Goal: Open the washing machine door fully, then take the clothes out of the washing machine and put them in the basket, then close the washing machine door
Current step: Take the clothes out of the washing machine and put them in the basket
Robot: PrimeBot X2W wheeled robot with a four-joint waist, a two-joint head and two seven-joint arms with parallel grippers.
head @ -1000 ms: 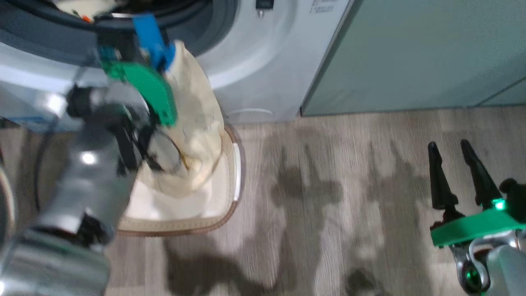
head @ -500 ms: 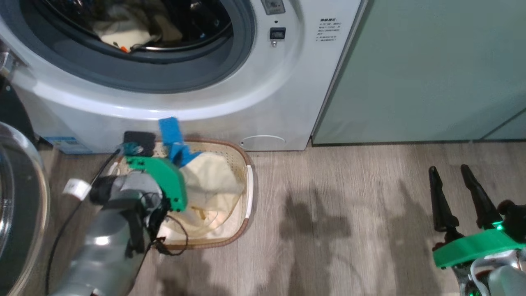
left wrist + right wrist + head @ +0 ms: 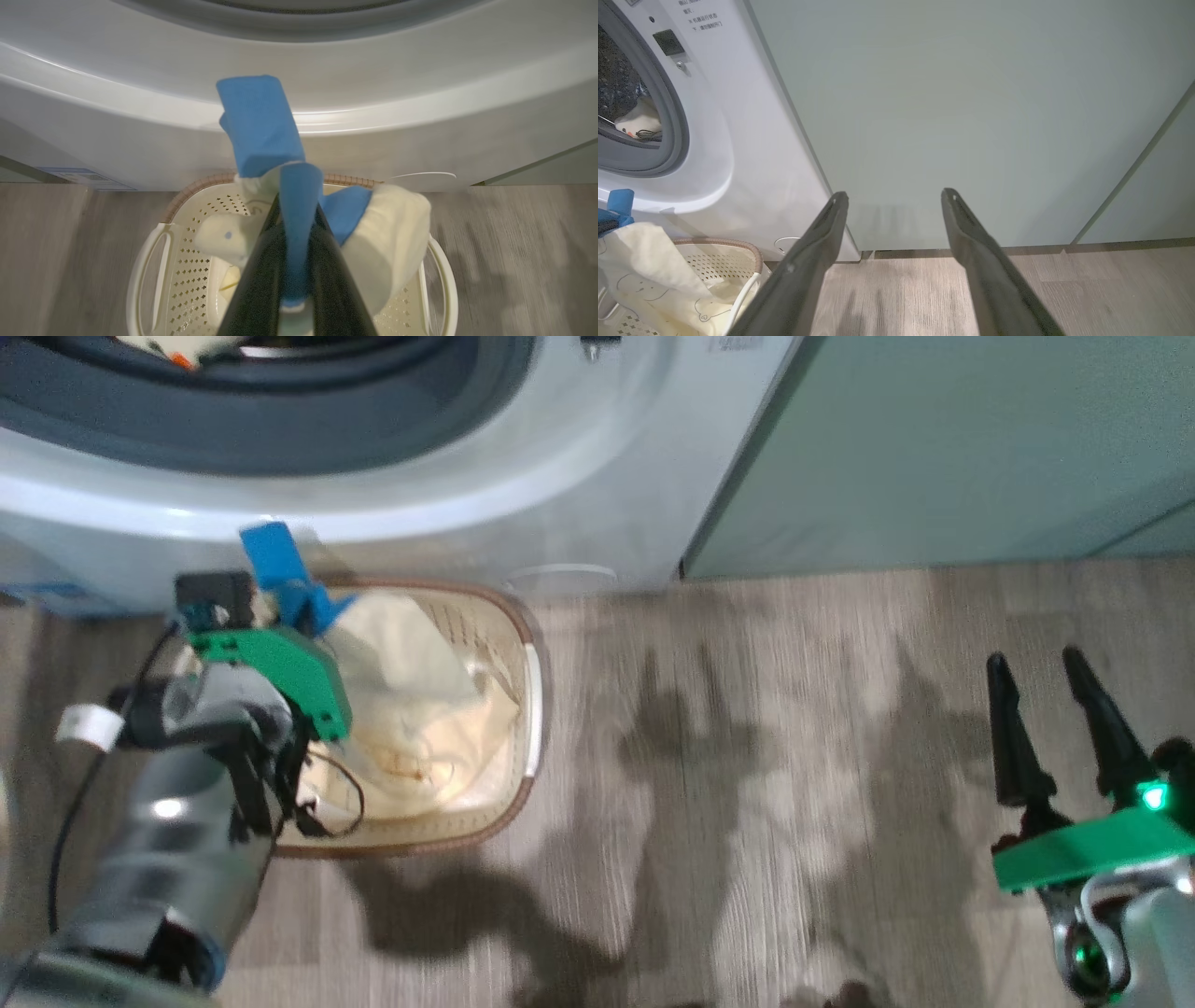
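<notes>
Left gripper (image 3: 299, 210) was over the basket (image 3: 533, 683), jaws clenched tight on the blue strip (image 3: 259, 126) of the garment (image 3: 411, 709). The strip stood up out of the jaws; the cream body hung down from it, and most of it was already slumped inside the basket. From the left wrist, a cream fold bulged out to the right of the fingers, over the basket's right rim. The basket sat on the floor (image 3: 747, 756) at its back edge, hard against the foot of the machine (image 3: 560, 476).

Right gripper (image 3: 895, 195) hung out to the side with its jaws released and nothing in them, over bare floor, facing the cabinet (image 3: 971, 116).

My read: this was the drop, and all it needed was for me to let go. The cloth looked light and limp, with no stiffness at all, so I expected it to fall straight down and pool where it landed. The one worry was that fold on the right: it could drape over the rim rather than land inside. The strip could also cling between the fingers, so I'd lift clear slowly.

A second piece (image 3: 640, 123) lay in the drum, just behind the grey ring (image 3: 280, 429). It looked just as soft. I'd pinch a bunched fold or a blue edge, where the cloth is doubled, rather than a flat layer that could slip out. I'd also keep the fingers off the ring. The door was yet to be shut.
</notes>
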